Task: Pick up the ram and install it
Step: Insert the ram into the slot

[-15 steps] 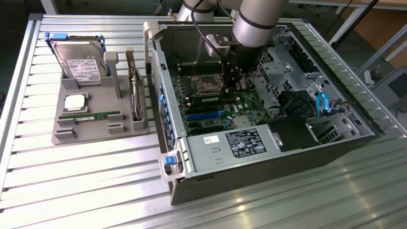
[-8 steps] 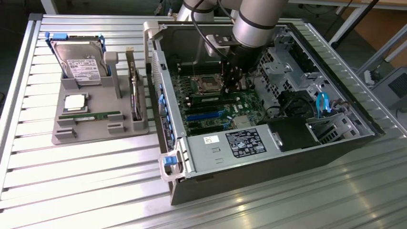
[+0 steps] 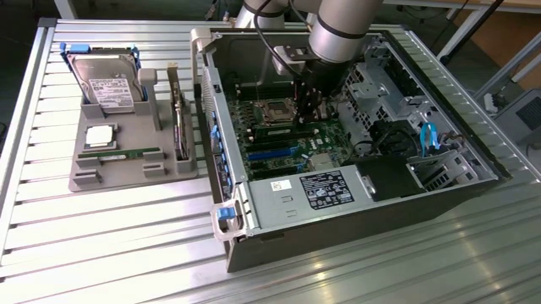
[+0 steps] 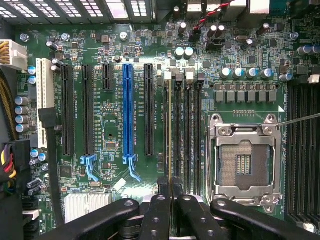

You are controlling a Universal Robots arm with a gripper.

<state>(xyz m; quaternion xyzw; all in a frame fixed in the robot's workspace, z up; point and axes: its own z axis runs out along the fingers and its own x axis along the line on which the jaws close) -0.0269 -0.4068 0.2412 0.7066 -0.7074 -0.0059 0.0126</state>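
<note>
The ram (image 4: 171, 135) shows edge-on as a thin line standing in the memory slot nearest the long black card slots, beside the empty processor socket (image 4: 243, 162). My gripper (image 4: 170, 189) is shut on the ram's top edge, with a black finger (image 4: 160, 205) on each side of it. In the exterior view my gripper (image 3: 311, 113) reaches straight down into the open computer case (image 3: 355, 209), over the motherboard just right of the socket. A second ram stick (image 3: 118, 154) stands on its long edge in the grey holder tray (image 3: 127, 180) on the exterior view's left.
The tray also holds a hard drive (image 3: 106, 79), a square silver processor chip (image 3: 100, 134) and an upright dark expansion card (image 3: 177, 123). Inside the case, a blue card slot (image 4: 128, 107), black slots and a power supply (image 3: 325, 190) surround the work spot. The case walls stand close around the arm.
</note>
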